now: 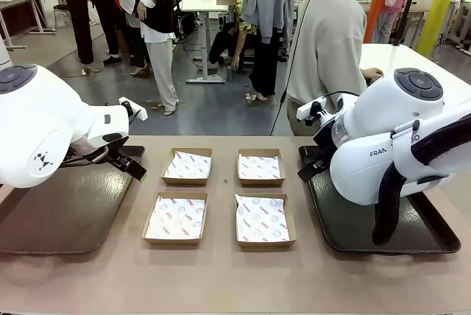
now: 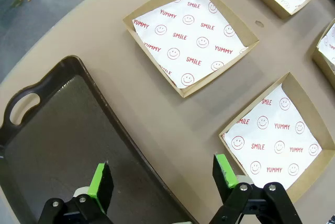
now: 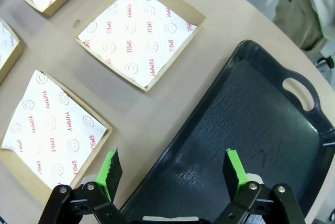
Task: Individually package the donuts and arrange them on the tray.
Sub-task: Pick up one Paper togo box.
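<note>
Left tool (image 2: 161, 167): apart, empty.
Right tool (image 3: 172, 157): apart, empty.
Boxes (image 1: 171, 241): unfilled (liners (image 1: 176, 217) flat); place donuts centred.

Table (image 1: 221, 278): smooth matt beige top. Left tray (image 2: 57, 140): dark, finely pebbled floor, smooth rim with a dull sheen. Right tray (image 3: 251, 124): same finish but a touch glossier, and the grain reads clearly on my wrist cam. Both are probably plastic, though I can't confirm that from here. Boxes (image 1: 174, 241): plain brown cardboard, matt. Liners (image 2: 191, 35): thin white printed paper, matt, slightly creased. Arm shell (image 1: 368, 175): glossy white plastic.
</note>
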